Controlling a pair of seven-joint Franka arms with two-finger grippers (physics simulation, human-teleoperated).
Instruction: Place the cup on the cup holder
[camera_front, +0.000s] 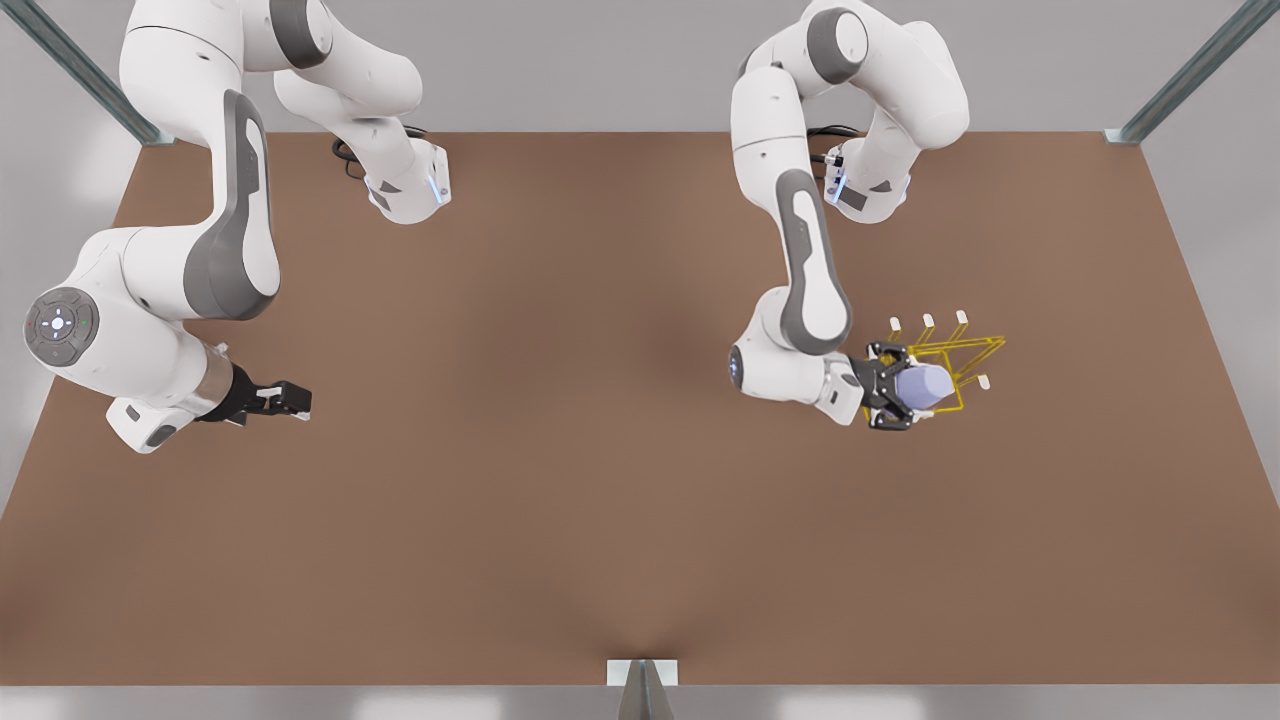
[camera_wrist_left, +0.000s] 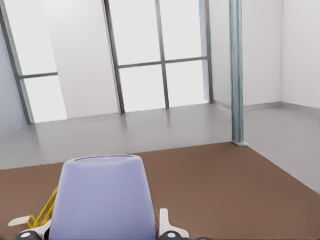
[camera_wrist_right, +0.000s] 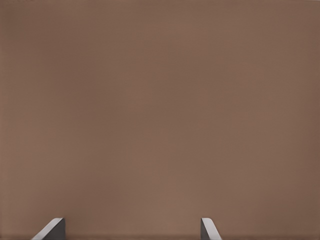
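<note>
Cup (camera_front: 925, 384) sits pinched upside down in the left claw (camera_front: 893, 400) over the cup holder (camera_front: 962, 362) at the front view's right, likely angled for a prong. Right claw (camera_front: 290, 399) waits spread above the worktop (camera_front: 560, 480).

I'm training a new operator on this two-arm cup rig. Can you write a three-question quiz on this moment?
1. True or false: the cup stands alone on the table.
2. Which gripper holds the cup: A) left gripper, B) right gripper, C) neither?
3. Fill in: the cup is held over the yellow ____.

Key:
1. False: it is gripped, upside down over the rack's wires.
2. A: the left wrist view shows the cup between its fingers; the right gripper waits open over bare table at the front view's left.
3. cup holder.
</note>
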